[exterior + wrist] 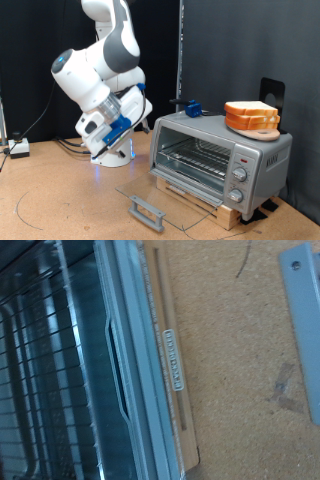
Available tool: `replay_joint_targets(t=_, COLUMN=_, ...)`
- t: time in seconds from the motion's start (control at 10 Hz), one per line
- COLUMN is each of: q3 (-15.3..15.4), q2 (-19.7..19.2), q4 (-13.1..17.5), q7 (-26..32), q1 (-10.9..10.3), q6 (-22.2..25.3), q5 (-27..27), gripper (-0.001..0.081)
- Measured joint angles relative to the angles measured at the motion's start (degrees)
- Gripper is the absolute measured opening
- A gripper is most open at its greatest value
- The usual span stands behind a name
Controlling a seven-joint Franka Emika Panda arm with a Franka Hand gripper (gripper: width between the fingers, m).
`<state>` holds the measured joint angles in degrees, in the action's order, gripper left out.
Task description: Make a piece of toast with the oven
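Observation:
The silver-grey oven (pixel 222 158) stands at the exterior view's right on a wooden board. Its glass door lies dropped open, with the grey bar handle (pixel 148 212) near the table. The wire rack (pixel 197 156) looks bare. On the oven's top a stack of bread slices (pixel 250 108) rests on a round orange plate (pixel 240 122). My gripper (pixel 138 104) hangs left of the oven, above the open door, apart from it. The wrist view shows no fingers, only the rack (pixel 40 360), the oven's front edge (pixel 130 360), the handle and the brown table.
A blue object (pixel 192 105) sits behind the oven's top left corner. A black bracket (pixel 272 92) stands behind the plate. Cables and a small box (pixel 18 148) lie at the far left. The brown table (pixel 60 200) stretches left of the door.

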<state>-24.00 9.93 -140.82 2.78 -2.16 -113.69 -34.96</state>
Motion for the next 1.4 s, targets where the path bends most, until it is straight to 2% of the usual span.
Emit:
replay_joint_targets(t=0.2, q3=0.2, q2=4.1, q4=-1.0, q7=-3.7, q1=0.2, q6=0.7, q5=3.0, gripper=0.0809)
replay_joint_targets(t=0.3, q3=0.2, q2=3.9, q4=-1.0, q7=-3.6, q1=0.1, q6=0.7, q5=2.9, gripper=0.0809)
replay_joint_targets(t=0.4, q3=0.1, q2=4.0, q4=-0.8, q7=-0.6, q1=-0.2, q6=2.4, q5=0.9, gripper=0.0809)
replay_joint_targets(t=0.5, q3=0.1, q2=4.5, q4=-0.4, q7=3.5, q1=-0.9, q6=6.3, q5=-2.6, gripper=0.0809)
replay_joint_targets(t=0.7, q3=-0.3, q2=6.1, q4=0.4, q7=11.4, q1=-1.8, q6=16.0, q5=-8.9, gripper=0.0809)
replay_joint_targets(t=0.8, q3=-0.3, q2=7.0, q4=0.8, q7=14.6, q1=-2.1, q6=20.2, q5=-10.4, gripper=0.0809)
replay_joint_targets(t=1.0, q3=-0.1, q2=9.4, q4=1.3, q7=23.6, q1=-3.0, q6=26.5, q5=-9.3, gripper=0.0809)
replay_joint_targets(t=1.2, q3=1.3, q2=13.0, q4=1.4, q7=30.9, q1=-3.7, q6=28.1, q5=-3.9, gripper=0.0809)
replay_joint_targets(t=1.3, q3=1.2, q2=12.8, q4=1.3, q7=28.9, q1=-3.5, q6=28.1, q5=-5.1, gripper=0.0809)
replay_joint_targets(t=1.4, q3=1.3, q2=12.9, q4=1.2, q7=31.3, q1=-3.8, q6=28.3, q5=-5.3, gripper=0.0809)
